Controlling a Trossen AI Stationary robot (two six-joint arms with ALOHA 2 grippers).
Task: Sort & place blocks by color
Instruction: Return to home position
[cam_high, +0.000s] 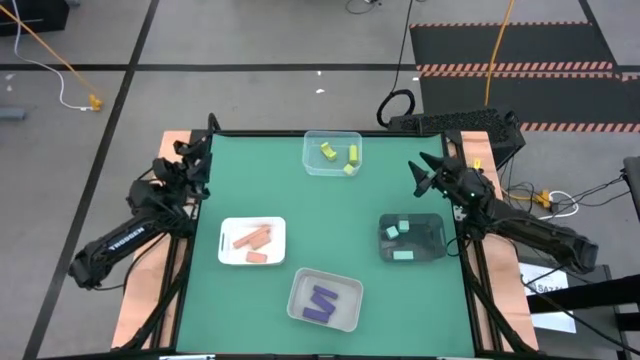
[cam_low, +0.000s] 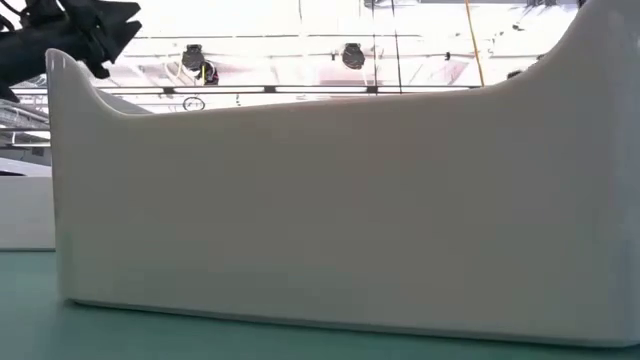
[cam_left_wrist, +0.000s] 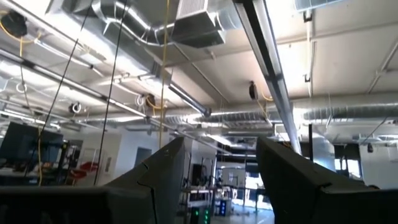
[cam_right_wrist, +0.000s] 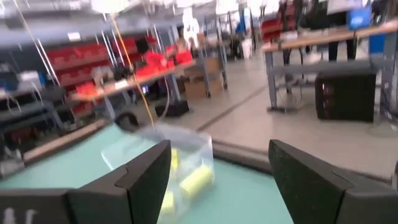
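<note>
White lettering runs along the forearm of the left arm (cam_high: 133, 238), well behind the left gripper (cam_high: 203, 158), and it appears to read TROSSEN. A white sheet (cam_high: 548, 287) lies off the table, far behind the right gripper (cam_high: 420, 175). It carries dark print too small to read.

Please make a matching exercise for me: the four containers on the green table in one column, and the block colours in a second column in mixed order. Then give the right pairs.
Containers:
1. clear plastic bin
2. white square tray
3. pale gray bin
4. dark container

Contents:
A. purple blocks
B. mint-teal blocks
C. yellow blocks
D. salmon-orange blocks

Pairs: 1-C, 2-D, 3-A, 4-B.
</note>
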